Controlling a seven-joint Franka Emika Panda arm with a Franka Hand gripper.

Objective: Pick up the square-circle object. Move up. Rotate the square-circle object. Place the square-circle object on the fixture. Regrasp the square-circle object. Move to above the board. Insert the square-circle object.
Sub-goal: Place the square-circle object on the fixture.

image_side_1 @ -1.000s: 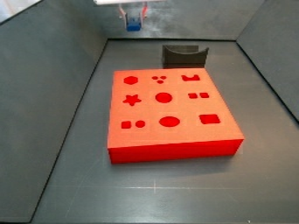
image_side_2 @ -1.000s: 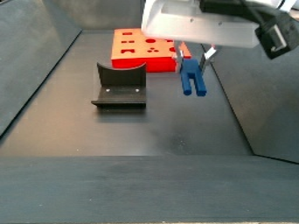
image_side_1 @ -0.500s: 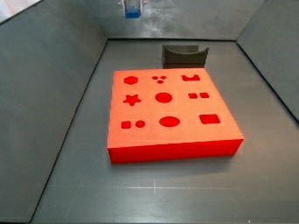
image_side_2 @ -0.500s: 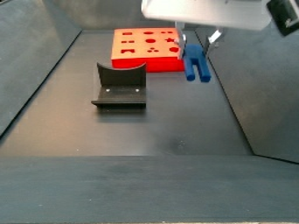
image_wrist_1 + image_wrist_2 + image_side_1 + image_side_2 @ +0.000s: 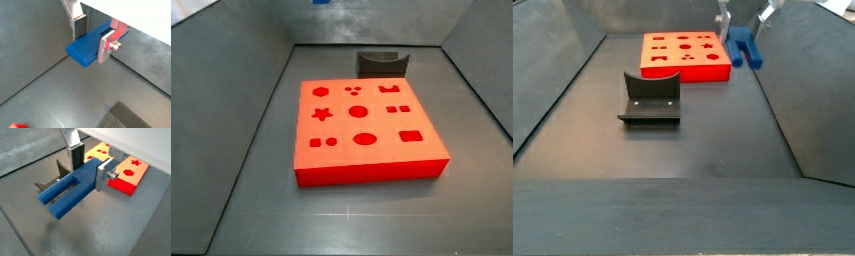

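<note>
I have the square-circle object (image 5: 72,188) clamped between the jaws of the gripper (image 5: 90,169), held high in the air well above the floor. In both wrist views the silver plates press on its blocky head from either side, and the two prongs (image 5: 55,198) stick out sideways past the fingers (image 5: 101,174), so the peg's long axis runs across the closing direction, not down along the fingers. In a side view the peg (image 5: 746,46) hangs at the top edge of the frame, over the far side of the box, beside the board (image 5: 684,56). The fixture (image 5: 651,98) stands on the floor nearer that camera, well apart from the peg and lower. My reading: the lift is about done and the rotation comes next, turning the prongs to suit the fixture's notched top before I carry the peg over and down to it.
</note>
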